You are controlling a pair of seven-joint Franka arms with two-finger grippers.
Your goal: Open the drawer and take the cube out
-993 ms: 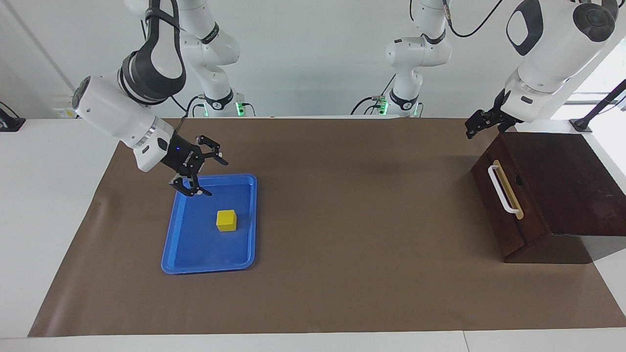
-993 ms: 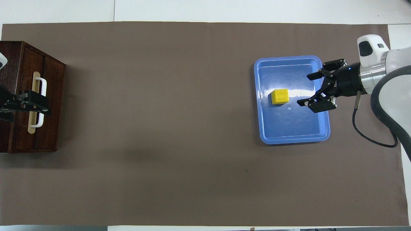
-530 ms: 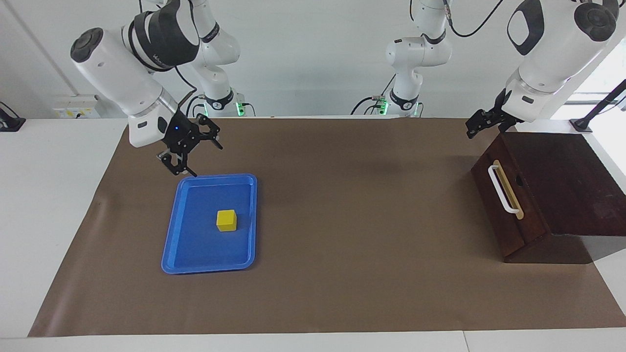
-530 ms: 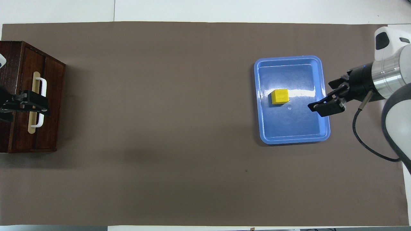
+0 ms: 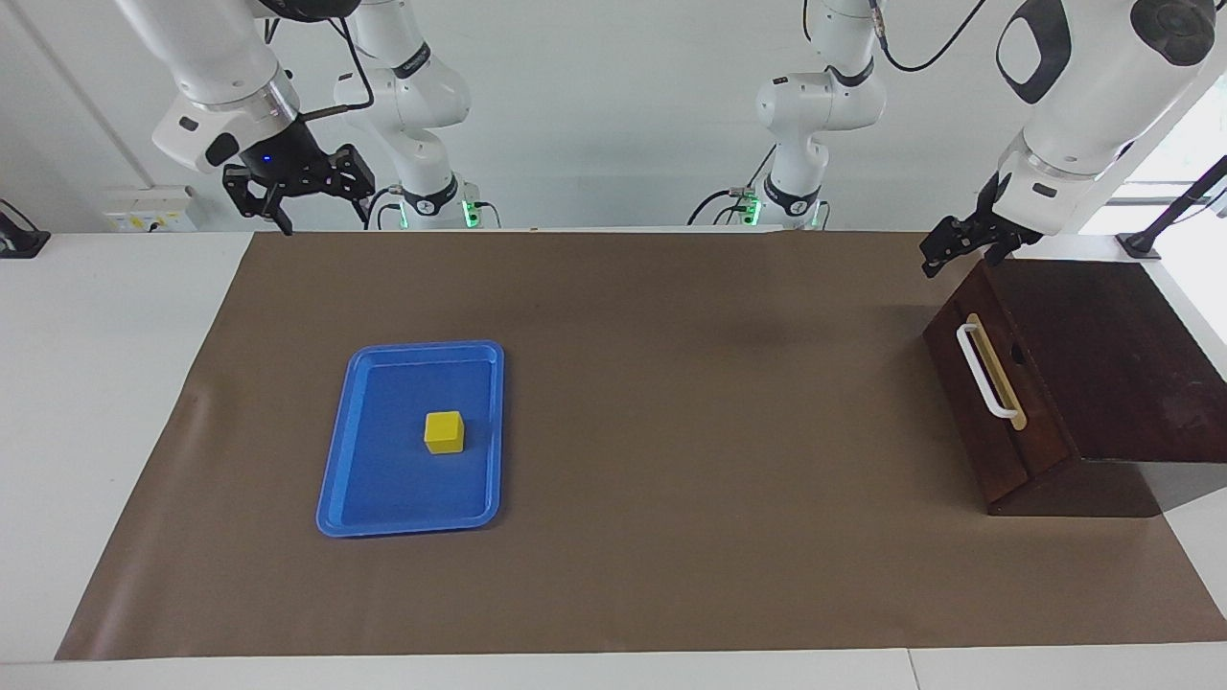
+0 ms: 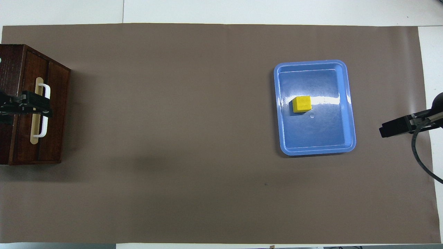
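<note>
**Cube out and in tray; drawer shut; both arms pulled back**

Moved since a second ago: right gripper [image 5: 299, 187], up and away from the tray, now raised over the table's edge at the robots' end, at the right arm's end. Fingers spread wide, nothing between them. Seen only as a dark tip at the edge of the overhead view.

Hardly shifted: left gripper [image 5: 959, 244], hanging over the cabinet's [image 5: 1122, 355] top corner nearest the robots, clear of the wood in the facing view. Opened as far as it goes, holding nothing. Crosses the handle [image 6: 44, 110] in the overhead view, but only because raised above it.

Cube [image 5: 444, 432] resting flat in the tray [image 5: 383, 513], about mid-tray, well apart from both grippers. Tray lying on the brown mat [image 5: 671, 479] toward the right arm's end.

Drawer [image 5: 987, 402] at the left arm's end, front flush with the cabinet, closed; no pale interior showing.

Judged: task essentially finished. Cube no longer in the drawer, set down and released. Nothing left but parking the arms, apparently under way.
</note>
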